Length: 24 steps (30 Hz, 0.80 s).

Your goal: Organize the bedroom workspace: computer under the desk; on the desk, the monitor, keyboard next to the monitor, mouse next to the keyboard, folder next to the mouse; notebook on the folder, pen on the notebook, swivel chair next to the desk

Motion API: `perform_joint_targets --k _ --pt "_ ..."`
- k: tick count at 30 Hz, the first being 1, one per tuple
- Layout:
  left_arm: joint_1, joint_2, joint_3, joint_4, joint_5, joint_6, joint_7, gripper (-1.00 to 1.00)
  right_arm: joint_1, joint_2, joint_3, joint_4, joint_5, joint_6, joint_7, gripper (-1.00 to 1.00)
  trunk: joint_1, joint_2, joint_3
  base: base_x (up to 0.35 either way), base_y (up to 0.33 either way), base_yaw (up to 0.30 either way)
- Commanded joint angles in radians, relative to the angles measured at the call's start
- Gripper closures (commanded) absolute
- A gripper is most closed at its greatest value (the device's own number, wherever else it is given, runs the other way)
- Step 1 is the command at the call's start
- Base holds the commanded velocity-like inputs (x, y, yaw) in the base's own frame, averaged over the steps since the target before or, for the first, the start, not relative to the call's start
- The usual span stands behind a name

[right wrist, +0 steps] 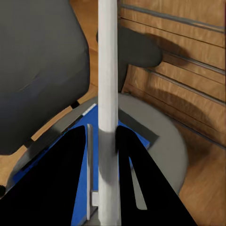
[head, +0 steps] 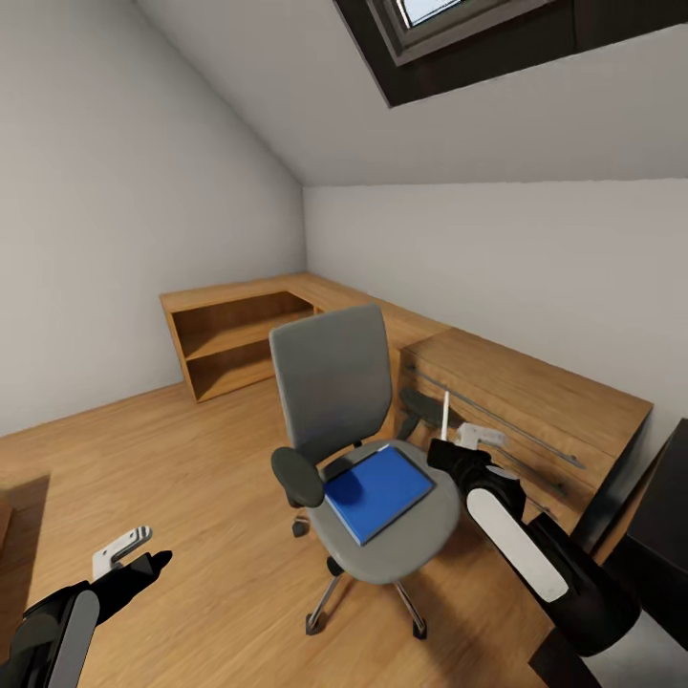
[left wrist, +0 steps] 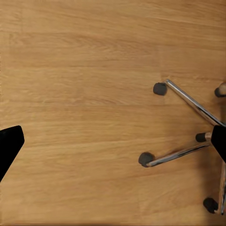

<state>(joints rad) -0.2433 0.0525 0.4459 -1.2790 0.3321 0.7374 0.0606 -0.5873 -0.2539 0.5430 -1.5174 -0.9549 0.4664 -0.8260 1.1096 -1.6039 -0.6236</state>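
Jaws of the right gripper (right wrist: 107,155) are closed tight on the pen (right wrist: 107,94), which stands upright between the two black fingers (right wrist: 61,188) and rises well above them. From the head camera the same pen (head: 445,413) shows as a thin whitish stick poking up from the right gripper (head: 445,447), held over the right edge of the chair seat.

Left of the pen and lower down lies the blue folder (head: 380,491), flat on the grey seat of the swivel chair (head: 334,382). That chair stands in the middle of the wooden floor (head: 191,459), its back towards the far wall, its chrome legs and castors (left wrist: 188,101) spread below. Just right of the chair is a light wooden dresser (head: 535,401) with long metal rails on its front; it runs on into a low open shelf (head: 239,339) in the far corner.

The left gripper (head: 124,564) hangs low at the near left over bare floor, well apart from the chair. Its jaws stand wide open, holding nothing, with one black fingertip (left wrist: 9,146) at each side of the wrist camera's picture.
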Motion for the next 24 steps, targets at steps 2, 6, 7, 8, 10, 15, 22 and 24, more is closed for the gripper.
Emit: perform_joint_targets --k 2,6,7,8,10,15,22,24 --pt "-0.001 0.001 0.0 -0.001 0.011 0.005 0.006 -1.0 0.009 -0.007 0.003 -0.028 -0.013 0.004 -0.022 1.0 -0.008 0.014 0.005 0.0 0.0 0.0" --pt "-0.001 0.001 0.0 0.0 0.011 0.005 0.006 -1.0 0.014 -0.01 0.003 -0.042 -0.016 0.004 -0.03 1.0 -0.023 0.042 0.018 0.0 0.0 0.0" --pt "-0.001 0.001 0.0 0.0 0.011 0.005 0.005 -1.0 0.015 -0.01 0.004 -0.043 -0.016 0.004 -0.031 1.0 -0.027 0.049 0.021 0.0 0.0 0.0" --pt "-0.001 0.001 0.0 0.0 0.011 0.005 0.005 -1.0 0.015 -0.011 0.004 -0.044 -0.017 0.004 -0.032 1.0 -0.031 0.056 0.024 0.0 0.0 0.0" --pt "-0.001 0.002 0.0 0.007 0.011 0.005 0.005 -1.0 0.016 -0.01 0.003 -0.049 -0.016 0.003 -0.04 1.0 -0.038 0.07 0.03 0.0 0.0 0.0" --pt "-0.001 0.004 0.0 0.011 0.01 0.005 0.005 -1.0 0.017 -0.006 0.005 -0.05 -0.015 0.0 -0.065 1.0 -0.058 0.105 0.046 0.0 0.0 0.0" --pt "-0.001 0.008 0.007 0.148 0.008 -0.004 0.024 -1.0 0.017 -0.004 0.005 -0.05 -0.012 -0.006 -0.086 1.0 -0.084 0.154 0.068 0.0 0.0 0.0" --pt "-0.001 0.013 0.008 0.191 0.008 -0.022 0.036 -1.0 0.017 -0.004 0.005 -0.05 -0.012 -0.006 -0.086 1.0 -0.092 0.168 0.074 0.0 0.0 0.0"
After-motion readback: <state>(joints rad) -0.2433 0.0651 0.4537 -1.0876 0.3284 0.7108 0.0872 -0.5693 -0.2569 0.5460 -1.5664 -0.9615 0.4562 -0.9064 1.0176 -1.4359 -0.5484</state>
